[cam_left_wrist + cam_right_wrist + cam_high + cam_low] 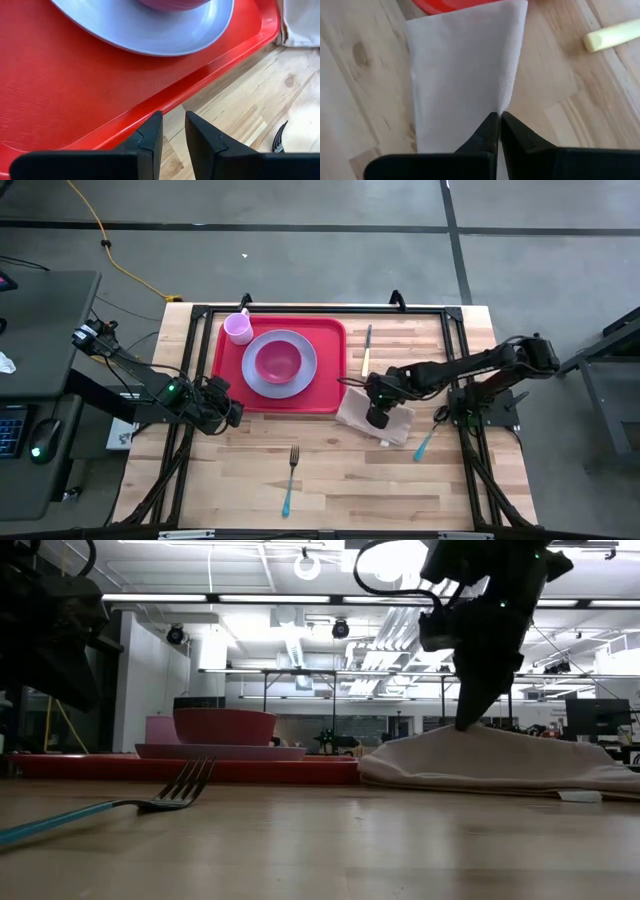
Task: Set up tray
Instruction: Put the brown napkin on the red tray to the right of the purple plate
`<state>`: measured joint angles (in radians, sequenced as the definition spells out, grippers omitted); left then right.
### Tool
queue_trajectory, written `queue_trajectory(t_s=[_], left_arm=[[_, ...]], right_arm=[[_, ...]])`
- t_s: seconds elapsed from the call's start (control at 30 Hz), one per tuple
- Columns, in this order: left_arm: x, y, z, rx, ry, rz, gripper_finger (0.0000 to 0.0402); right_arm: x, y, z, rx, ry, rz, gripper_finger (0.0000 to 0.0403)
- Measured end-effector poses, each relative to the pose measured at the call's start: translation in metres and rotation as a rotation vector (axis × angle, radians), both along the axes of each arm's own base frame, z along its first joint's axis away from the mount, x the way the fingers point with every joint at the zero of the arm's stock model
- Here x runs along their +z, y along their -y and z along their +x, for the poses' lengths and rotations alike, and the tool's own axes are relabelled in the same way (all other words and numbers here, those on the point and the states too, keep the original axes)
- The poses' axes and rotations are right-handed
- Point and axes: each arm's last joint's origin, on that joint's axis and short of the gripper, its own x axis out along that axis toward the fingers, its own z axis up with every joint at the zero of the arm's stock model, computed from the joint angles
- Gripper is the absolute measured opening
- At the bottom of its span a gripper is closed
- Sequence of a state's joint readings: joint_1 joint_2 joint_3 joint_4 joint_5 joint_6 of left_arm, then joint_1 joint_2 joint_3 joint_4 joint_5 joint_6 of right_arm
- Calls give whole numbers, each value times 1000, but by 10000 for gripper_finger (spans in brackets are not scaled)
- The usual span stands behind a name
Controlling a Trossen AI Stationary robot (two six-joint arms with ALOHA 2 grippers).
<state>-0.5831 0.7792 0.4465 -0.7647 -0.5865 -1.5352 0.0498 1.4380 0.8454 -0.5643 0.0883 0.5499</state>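
The red tray [228, 375] lies at the table's far left and carries a lavender plate [300, 375], a pink bowl [278, 362] and a pink cup [238, 328]. My left gripper [173, 131] stands open by a narrow gap at the tray's near rim [210, 70], close to its left corner, with only bare wood showing between the fingers. A white napkin [465, 75] lies right of the tray. My right gripper [499, 116] is shut on it from above. My right gripper pinches a raised ridge of the napkin [506, 97] between its two fingertips, which point steeply down; whether this is an edge or a fold, I cannot tell. The cloth rises in a peak [470, 732] under the fingers. The rest of the napkin [560, 772] lies on the table.
A fork [290, 478] with a blue handle lies near the front edge, its tines [280, 137] well to the right of my left gripper. A knife [367, 348] with a pale yellow handle lies just right of the tray. A blue-handled utensil [427, 442] lies right of the napkin.
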Motion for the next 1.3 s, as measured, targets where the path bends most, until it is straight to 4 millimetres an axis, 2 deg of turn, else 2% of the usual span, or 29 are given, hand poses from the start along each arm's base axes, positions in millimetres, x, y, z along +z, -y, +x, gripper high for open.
queue_trajectory(t_s=[0.3,0.77,1.1,1.3], left_arm=[[0,0,0,12,4,-9,111],[0,0,0,12,4,-9,111],[0,0,0,12,5,-9,111],[0,0,0,15,9,-13,111]], right_arm=[[34,1,11,83,16,-98,0],[37,24,16,120,58,-141,0],[38,22,18,154,77,-114,0],[54,22,25,192,123,-137,0]])
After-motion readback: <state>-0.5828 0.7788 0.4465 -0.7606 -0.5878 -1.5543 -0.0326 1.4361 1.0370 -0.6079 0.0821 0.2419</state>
